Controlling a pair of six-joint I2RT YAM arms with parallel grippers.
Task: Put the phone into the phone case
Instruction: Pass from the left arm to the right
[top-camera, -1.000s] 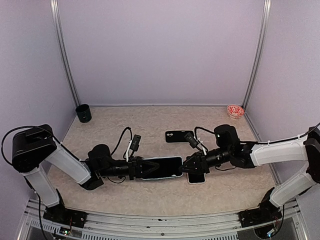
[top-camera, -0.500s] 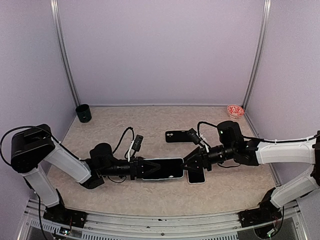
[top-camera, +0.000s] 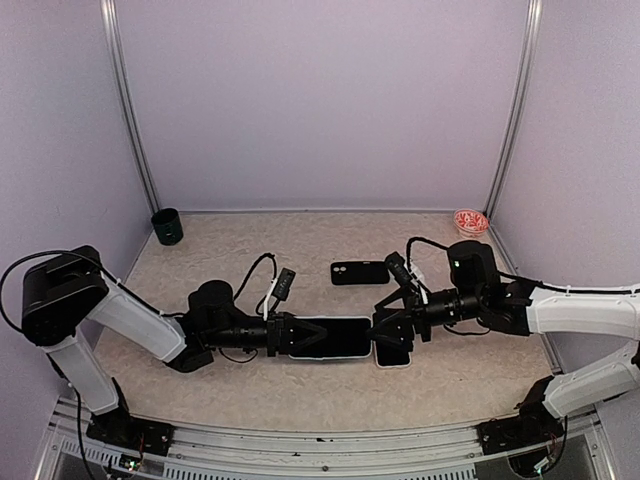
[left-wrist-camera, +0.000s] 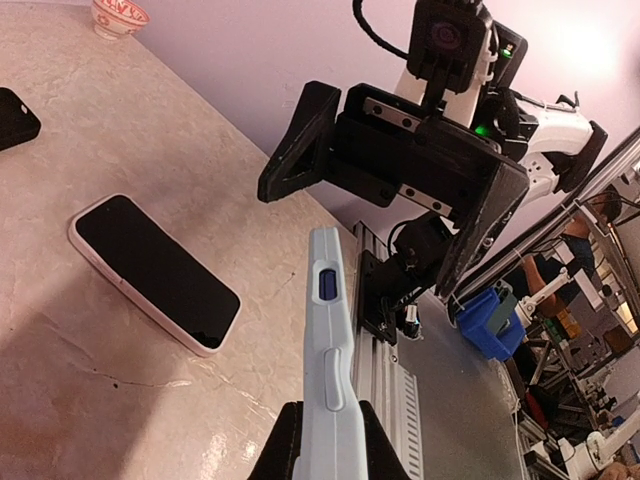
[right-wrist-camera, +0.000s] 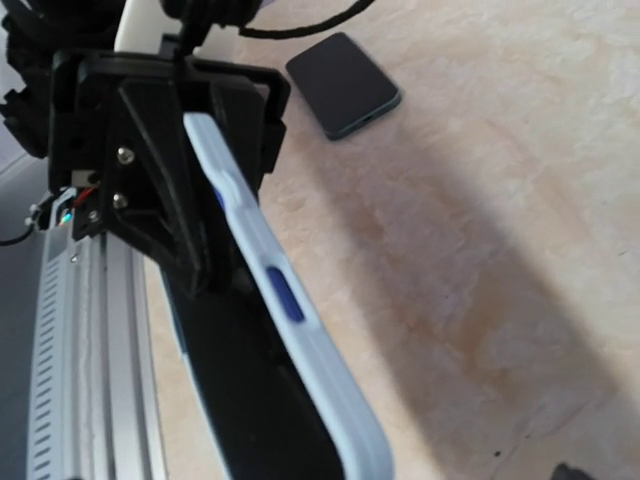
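My left gripper (top-camera: 283, 335) is shut on the left end of a pale blue phone case (top-camera: 327, 337) and holds it level above the table. The phone's black screen (right-wrist-camera: 250, 420) fills the case. In the left wrist view the case (left-wrist-camera: 328, 340) stands edge-on between my fingers (left-wrist-camera: 287, 452). My right gripper (top-camera: 384, 326) is open, with its fingers spread just off the case's right end and touching nothing. The left wrist view also shows the right gripper (left-wrist-camera: 395, 185) with its jaws wide apart. My right fingertips just show at the bottom edge of the right wrist view.
A second phone with a white rim (top-camera: 394, 353) lies screen-up on the table under the right gripper, also seen as the white-rimmed phone (left-wrist-camera: 152, 272). A black phone-shaped item (top-camera: 359, 272) lies farther back. A dark green cup (top-camera: 167, 227) stands back left and a red patterned bowl (top-camera: 470, 221) back right.
My right gripper has opened wide and pulled back to the right, off the end of the case. My left gripper has moved slightly right, still holding the case.
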